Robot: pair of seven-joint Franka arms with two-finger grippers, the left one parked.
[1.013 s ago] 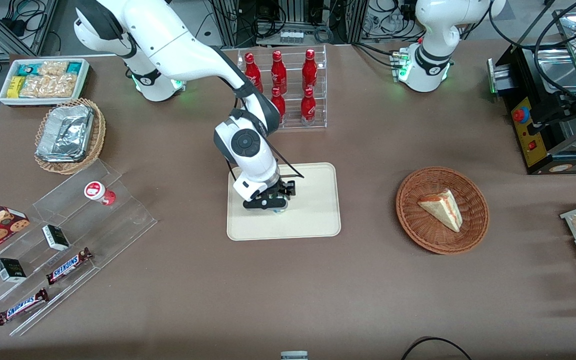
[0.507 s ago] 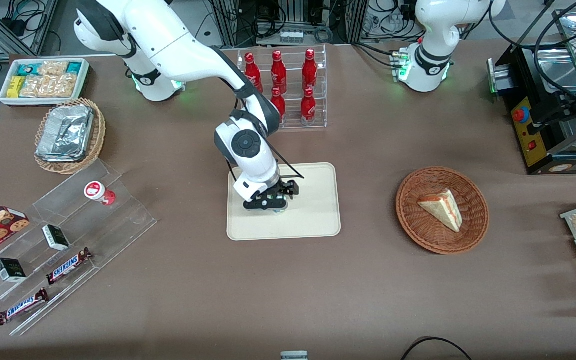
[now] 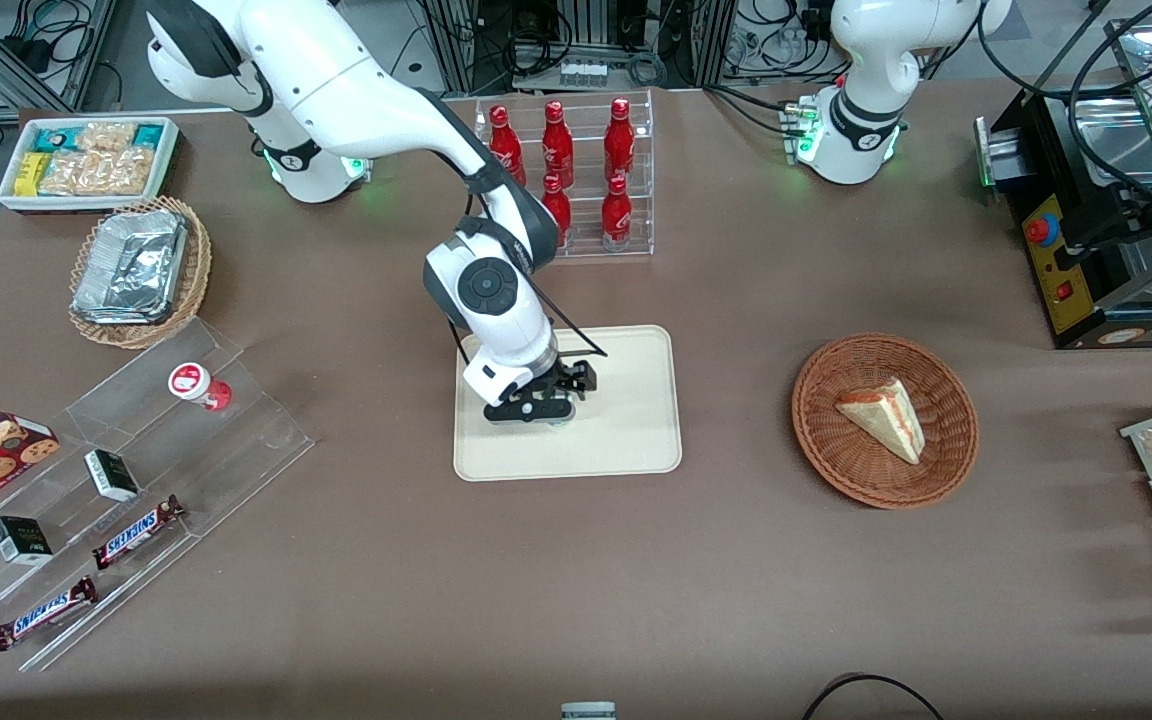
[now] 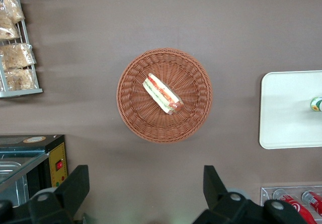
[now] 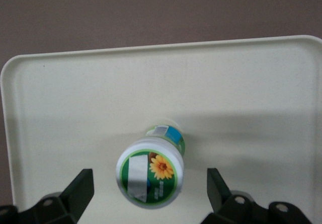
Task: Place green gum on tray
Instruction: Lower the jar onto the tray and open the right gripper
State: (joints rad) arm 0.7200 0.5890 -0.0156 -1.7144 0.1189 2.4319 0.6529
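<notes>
Right wrist view | green gum (image 5: 150, 176) upright on tray (image 5: 251, 93) | hand (image 5: 150, 194) spread wide around it, untouching

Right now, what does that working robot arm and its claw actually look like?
The arm is glossy white with rounded segments, dark grey bands at the joints and a round dark cap on its wrist. A thin black cable runs beside the wrist. The gripper, above the tray, is black with two dark fingers. A green light glows at the arm's base.

Setting: robotics lab arranged as a mock snack counter. Evidence: 2 white arms bolted to a brown table (image 3: 736, 560); cable-strewn equipment racks (image 3: 586, 40); acrylic cola rack (image 3: 576, 180); snack displays (image 3: 106, 480).
</notes>
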